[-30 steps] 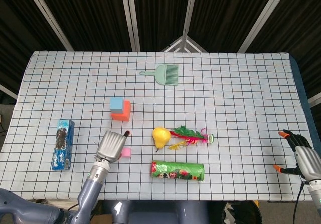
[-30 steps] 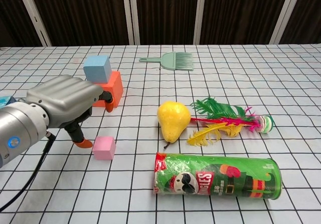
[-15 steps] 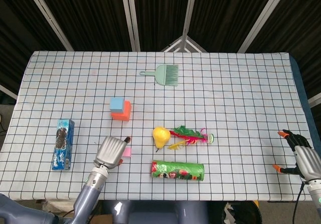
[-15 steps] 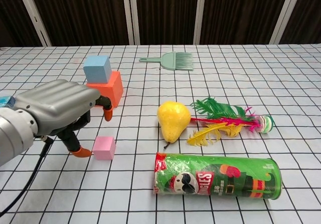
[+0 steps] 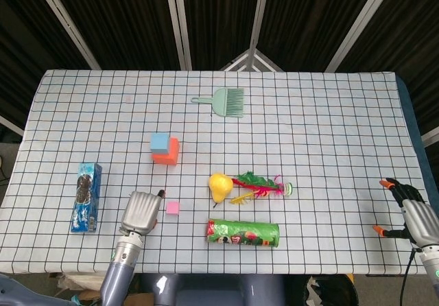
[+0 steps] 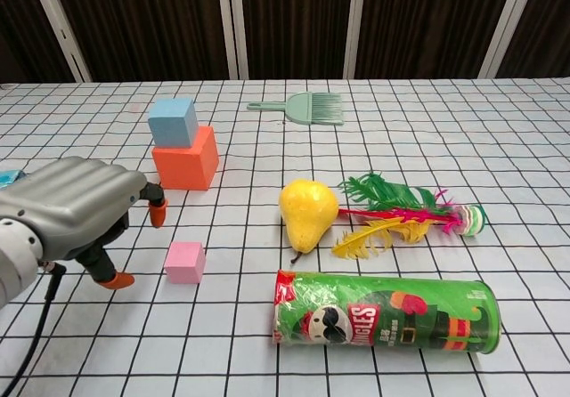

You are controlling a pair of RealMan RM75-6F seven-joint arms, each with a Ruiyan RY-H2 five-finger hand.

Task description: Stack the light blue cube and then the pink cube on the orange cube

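Pink cube (image 6: 184, 262) loose on bench; blue cube (image 6: 173, 121) stacked off-centre.
Left robot hand (image 6: 76, 212) open, empty; a careless grasp could knock it away.

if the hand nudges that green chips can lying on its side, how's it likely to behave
The green cylindrical chips can lies on its side on the checked tablecloth, so a sideways nudge would probably roll it, likely toward the yellow pear just behind. Its glossy printed wall looks smooth, possibly slippery. It seems rigid; whether full or empty cannot be told.
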